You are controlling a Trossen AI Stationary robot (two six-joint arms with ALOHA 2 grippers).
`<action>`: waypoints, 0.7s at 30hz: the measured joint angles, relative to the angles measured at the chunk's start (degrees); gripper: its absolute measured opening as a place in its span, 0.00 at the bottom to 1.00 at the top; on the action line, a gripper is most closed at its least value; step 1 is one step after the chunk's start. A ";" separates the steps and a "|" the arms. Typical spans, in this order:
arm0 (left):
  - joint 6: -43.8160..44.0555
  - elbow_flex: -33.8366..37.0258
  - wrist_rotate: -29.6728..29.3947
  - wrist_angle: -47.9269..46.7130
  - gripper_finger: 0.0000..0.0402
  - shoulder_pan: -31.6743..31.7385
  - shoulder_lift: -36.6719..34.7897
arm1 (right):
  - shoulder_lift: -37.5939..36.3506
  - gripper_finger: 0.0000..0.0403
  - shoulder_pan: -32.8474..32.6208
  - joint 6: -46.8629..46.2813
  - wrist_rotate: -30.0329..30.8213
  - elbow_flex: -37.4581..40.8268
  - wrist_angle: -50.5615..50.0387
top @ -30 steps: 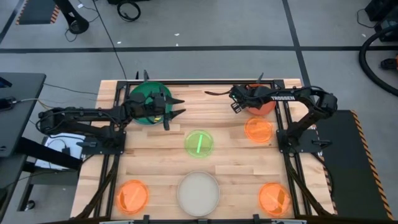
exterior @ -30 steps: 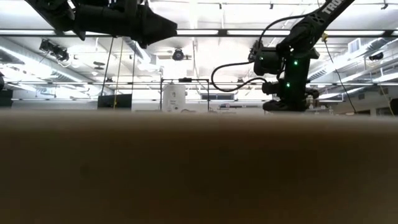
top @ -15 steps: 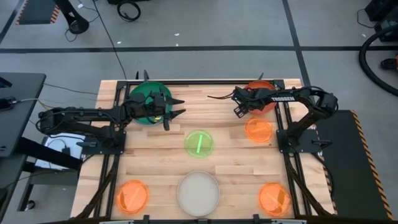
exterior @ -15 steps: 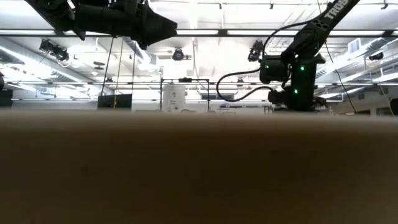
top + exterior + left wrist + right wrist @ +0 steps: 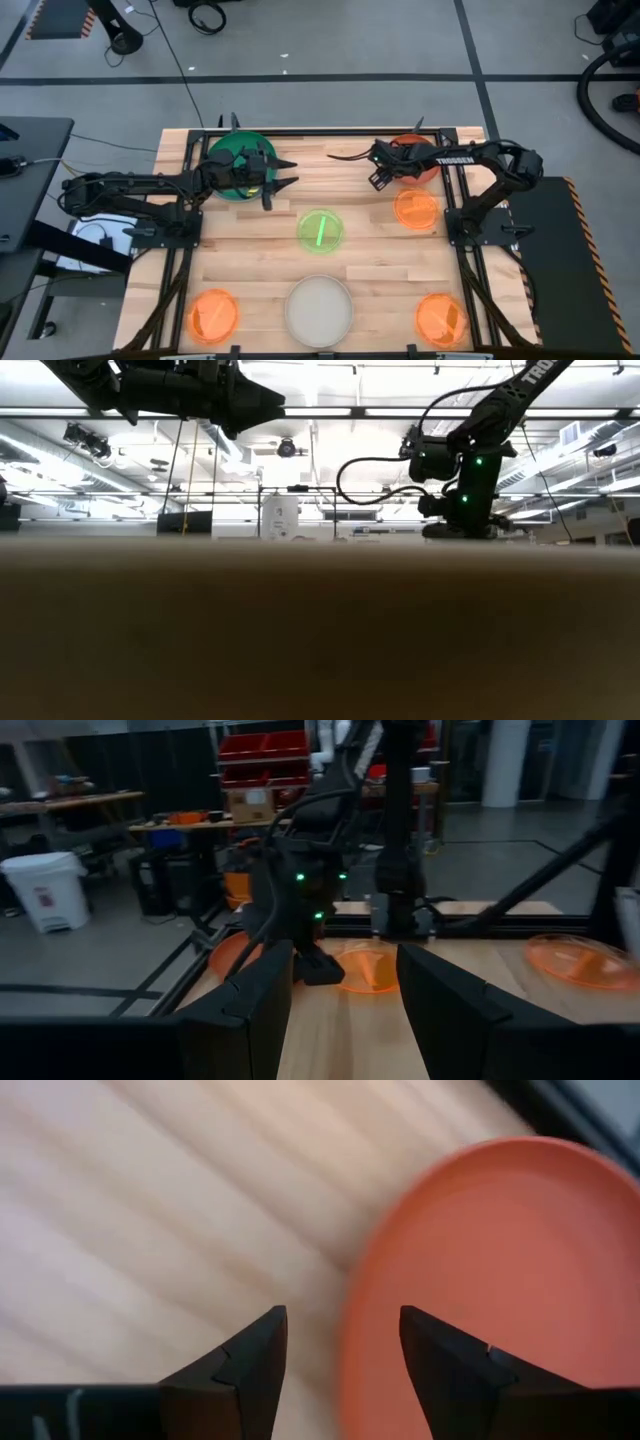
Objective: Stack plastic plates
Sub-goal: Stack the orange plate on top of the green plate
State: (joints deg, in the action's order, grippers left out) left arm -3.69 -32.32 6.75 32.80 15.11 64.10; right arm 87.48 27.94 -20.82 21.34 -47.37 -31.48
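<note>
Right wrist view shows the right gripper [image 5: 335, 1370], fingers apart and empty, straddling the round red-orange plastic plate [image 5: 500, 1250]'s rim, seemingly to grasp it.

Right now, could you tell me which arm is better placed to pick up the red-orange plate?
Right. The right gripper hangs open at the red-orange plate's edge; the left gripper sits across the table, by the dark-green plate.

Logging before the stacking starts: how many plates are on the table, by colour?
Dark-green plate: 1
Red-orange plate: 1
Neon-green plate: 1
Cream plate: 1
Translucent orange plates: 3
Total: 7
</note>
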 joint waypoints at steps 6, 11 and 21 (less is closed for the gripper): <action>-0.01 0.00 2.70 0.00 0.47 0.00 0.00 | 0.00 0.50 -0.78 -0.61 -1.51 0.00 -0.26; 0.00 0.00 2.70 0.02 0.47 0.00 0.00 | 1.26 0.48 -0.32 -1.90 -1.80 0.13 -2.05; -0.02 0.00 2.75 0.24 0.47 0.02 0.00 | 5.81 0.40 0.62 -1.49 -2.75 0.57 -1.32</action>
State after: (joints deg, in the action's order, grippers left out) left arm -3.70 -32.32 9.50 33.04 15.13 64.10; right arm 93.30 28.56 -22.31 18.59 -46.81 -32.80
